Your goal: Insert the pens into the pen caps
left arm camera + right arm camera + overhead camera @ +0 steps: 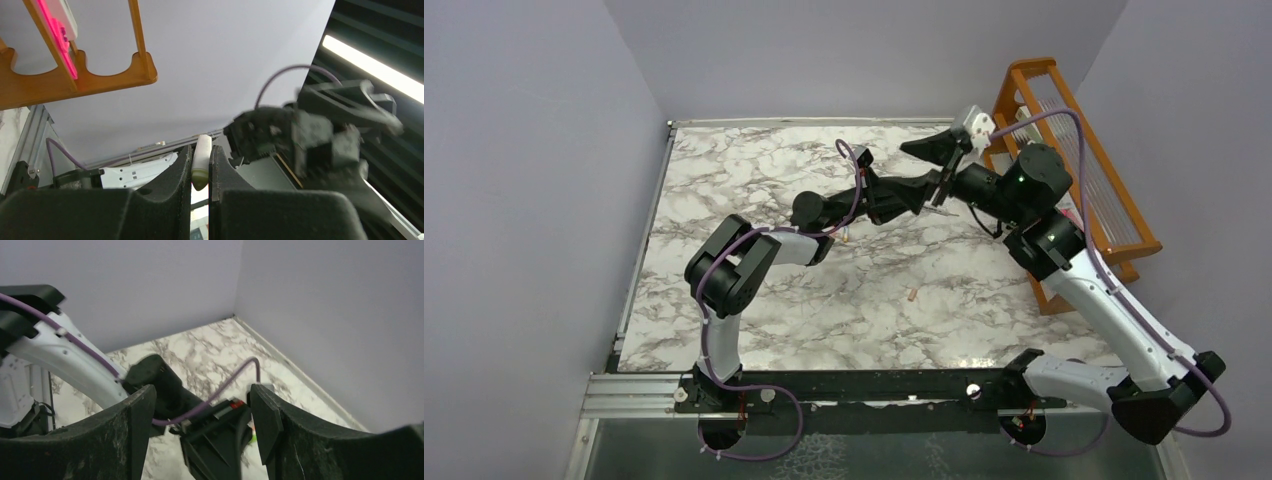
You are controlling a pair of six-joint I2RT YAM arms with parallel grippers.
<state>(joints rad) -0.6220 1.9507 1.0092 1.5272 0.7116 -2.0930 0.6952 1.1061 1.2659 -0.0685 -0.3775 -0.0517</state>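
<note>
Pen (202, 147) clamped in left gripper (201, 170), raised near the middle. Right gripper (200, 395) jaws apart, empty. Tan cap (911, 294) loose on table (724, 180). Capping apparently not yet done.

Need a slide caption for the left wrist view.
Left gripper shut on a whitish pen, wooden rack upper left, right arm blurred beyond.

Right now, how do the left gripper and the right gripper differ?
The left gripper is shut on a whitish pen with a dark tip; the right gripper stands open and holds nothing. The left gripper's fingers nearly meet; the right gripper's sit far apart. Both have black fingers.
</note>
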